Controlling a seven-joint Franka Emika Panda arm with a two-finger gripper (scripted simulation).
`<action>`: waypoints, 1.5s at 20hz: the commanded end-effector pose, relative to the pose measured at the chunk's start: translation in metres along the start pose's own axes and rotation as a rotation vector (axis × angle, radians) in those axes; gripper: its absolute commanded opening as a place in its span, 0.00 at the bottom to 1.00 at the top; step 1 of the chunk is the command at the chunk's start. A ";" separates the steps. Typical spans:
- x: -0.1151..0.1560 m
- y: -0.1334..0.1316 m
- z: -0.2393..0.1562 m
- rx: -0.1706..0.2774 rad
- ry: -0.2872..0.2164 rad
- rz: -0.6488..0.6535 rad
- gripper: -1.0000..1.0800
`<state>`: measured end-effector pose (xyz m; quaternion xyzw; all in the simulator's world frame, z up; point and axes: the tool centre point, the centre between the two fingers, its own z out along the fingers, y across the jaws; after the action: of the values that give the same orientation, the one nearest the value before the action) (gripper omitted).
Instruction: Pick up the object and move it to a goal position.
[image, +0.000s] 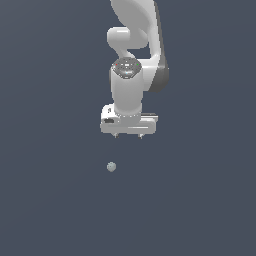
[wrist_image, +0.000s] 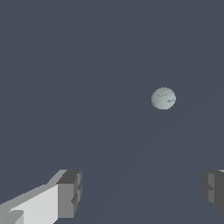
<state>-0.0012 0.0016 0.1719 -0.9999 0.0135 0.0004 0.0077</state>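
The object, a tiny pale grey-green ball (image: 111, 166), lies on the dark grey-blue floor. It sits below my white gripper (image: 128, 136) in the exterior view and slightly toward that view's left. The gripper hangs above the floor, apart from the ball, with its two short fingertips spread wide. In the wrist view the ball (wrist_image: 163, 98) shows a faintly mottled surface and lies well ahead of the grey fingers (wrist_image: 70, 192), outside the gap between them. My gripper (wrist_image: 141, 192) is open and holds nothing.
The white arm (image: 132, 60) rises behind the gripper toward the top of the exterior view. Plain dark floor (image: 50, 200) surrounds the ball on all sides.
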 end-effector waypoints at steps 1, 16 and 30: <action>0.000 0.000 0.000 0.000 0.000 0.000 0.96; -0.003 -0.013 -0.008 -0.019 0.000 -0.024 0.96; 0.024 0.011 0.019 -0.022 -0.002 -0.160 0.96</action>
<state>0.0181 -0.0054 0.1577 -0.9985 -0.0551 0.0005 -0.0030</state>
